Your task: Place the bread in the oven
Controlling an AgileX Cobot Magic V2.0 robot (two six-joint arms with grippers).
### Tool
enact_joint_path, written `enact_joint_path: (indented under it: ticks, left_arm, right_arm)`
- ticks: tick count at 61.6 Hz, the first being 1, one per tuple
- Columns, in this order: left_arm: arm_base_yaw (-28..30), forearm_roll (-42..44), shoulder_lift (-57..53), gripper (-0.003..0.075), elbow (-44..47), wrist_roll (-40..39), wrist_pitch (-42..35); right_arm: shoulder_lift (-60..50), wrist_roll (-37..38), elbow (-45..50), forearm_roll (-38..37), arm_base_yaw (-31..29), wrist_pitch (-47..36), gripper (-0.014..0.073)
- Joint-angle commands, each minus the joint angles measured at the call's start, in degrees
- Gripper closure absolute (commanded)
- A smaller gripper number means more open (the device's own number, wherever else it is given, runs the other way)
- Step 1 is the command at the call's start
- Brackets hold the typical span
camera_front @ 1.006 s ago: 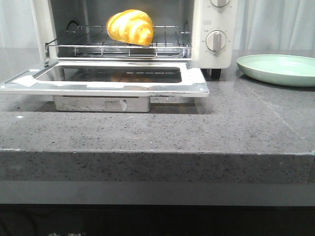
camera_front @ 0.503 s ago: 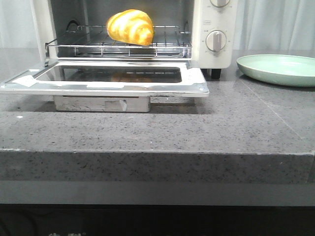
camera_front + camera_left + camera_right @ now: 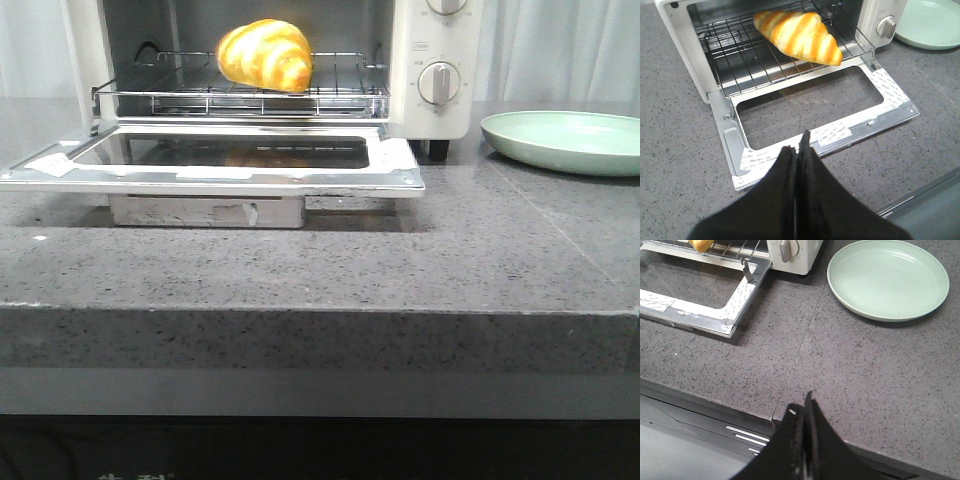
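Note:
The bread (image 3: 265,54) (image 3: 799,36), a glossy golden roll with orange-brown stripes, lies on the wire rack (image 3: 250,95) inside the cream-white oven (image 3: 435,60). The oven's glass door (image 3: 215,160) (image 3: 810,107) hangs open and flat. My left gripper (image 3: 797,145) is shut and empty, above the door's front edge, well short of the bread. Over the counter's front edge, right of the oven, my right gripper (image 3: 802,402) is shut and holds nothing. Neither arm shows in the front view.
A pale green plate (image 3: 565,140) (image 3: 887,277) sits on the grey stone counter (image 3: 400,260) to the right of the oven. The open door juts out over the counter. Round dials (image 3: 438,83) are on the oven's right panel.

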Motion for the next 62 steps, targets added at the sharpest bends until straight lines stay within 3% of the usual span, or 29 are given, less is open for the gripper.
enact_joint_path:
  ticks: [1,12,24,32,44,62]
  left_arm:
    - [-0.11,0.38,0.76,0.0738,-1.52,-0.18,-3.56]
    - [3.59,0.92,-1.42,0.0738,-1.0,-0.18,-3.99]
    - [16.33,-5.08,-8.91,0.0738,5.91,-0.18,-10.41]
    - [23.4,-6.87,-16.16,0.0738,15.75,-0.18,-17.88]
    - [29.07,-9.34,-28.81,0.0738,33.41,-0.18,-30.7]
    - [35.26,-12.4,-44.91,0.0738,53.57,-0.18,-40.29]
  right_arm:
    - [0.22,-0.58,-1.25,-0.75,-0.24,-3.47,0.0712]
    - [0.22,-0.58,-1.25,-0.75,-0.24,-3.47,0.0712]
    - [0.22,-0.58,-1.25,-0.74,-0.24,-3.53,0.0712]
    - [0.22,-0.58,-1.25,-0.74,-0.24,-3.53,0.0712]
    - [0.22,-0.58,-1.25,-0.74,-0.24,-3.53,0.0712]
    - [0.22,-0.58,-1.25,-0.74,-0.24,-3.53,0.0712]
